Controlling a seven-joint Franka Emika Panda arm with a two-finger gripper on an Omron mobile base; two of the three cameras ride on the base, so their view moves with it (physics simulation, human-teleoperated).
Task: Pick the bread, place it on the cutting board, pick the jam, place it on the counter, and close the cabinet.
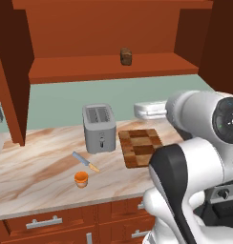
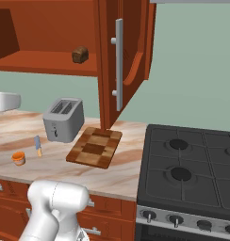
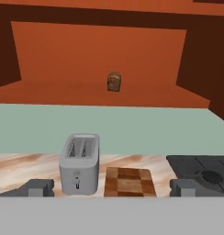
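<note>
Small dark brown loaf of bread with a rounded top upright on the lower shelf of the large reddish-brown wooden wall cabinet, toward the middle of the shelf and set back from its front edge; seen also in the right base view and dead ahead in the hand view; cabinet doors swung open, the right one edge-on with its long grey vertical bar handle facing out; below, beige-pink marbled stone worktop with brown veins carrying a silver two-slot toaster near the back, with a rectangular checkered wooden cutting board of light and dark blocks just beside it on the right, bare on top; small squat orange jam jar with a paler rim near the front edge of the worktop, in front of the toaster and a little left, apart from everything; knife with a grey blade and orange handle lying flat between jar and toaster, close to the jar but not touching; white flat robot hand in front of the green wall; black gas stove adjoining the worktop on the right; two dark fingers spread wide at the bottom of the hand view, one at each side, nothing between them and nothing gripped, well short of the bread and aimed toward the open cabinet.
</note>
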